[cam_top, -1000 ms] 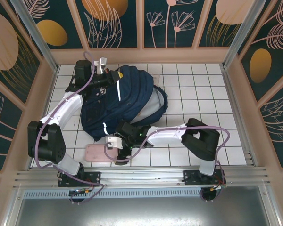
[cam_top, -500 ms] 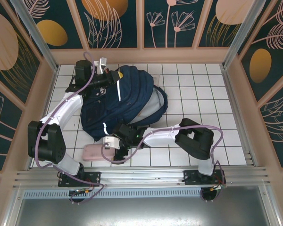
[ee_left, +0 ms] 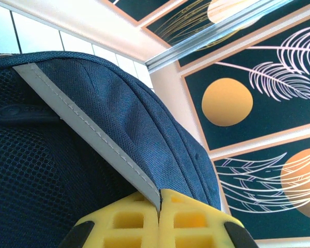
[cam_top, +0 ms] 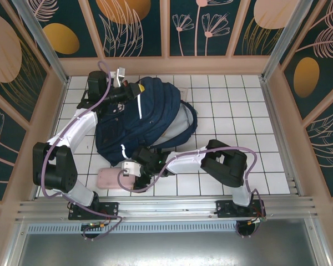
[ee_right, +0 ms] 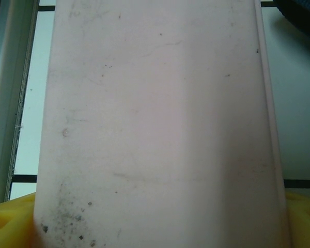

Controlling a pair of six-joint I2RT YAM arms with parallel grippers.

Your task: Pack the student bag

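Right fingers point(ee_right: 8, 222) advanced, spread astride pink pouch point(ee_right: 155, 119); left fingers point(ee_left: 129, 227) clamp student bag point(ee_left: 119, 113).

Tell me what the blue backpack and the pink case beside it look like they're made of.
The student bag looks like woven synthetic fabric, probably nylon or polyester, with a matte finish; the weave grain and stitched grey stripe show it. The pink case has a smooth, matte, faintly scuffed surface, likely silicone or soft plastic; I can't tell which.
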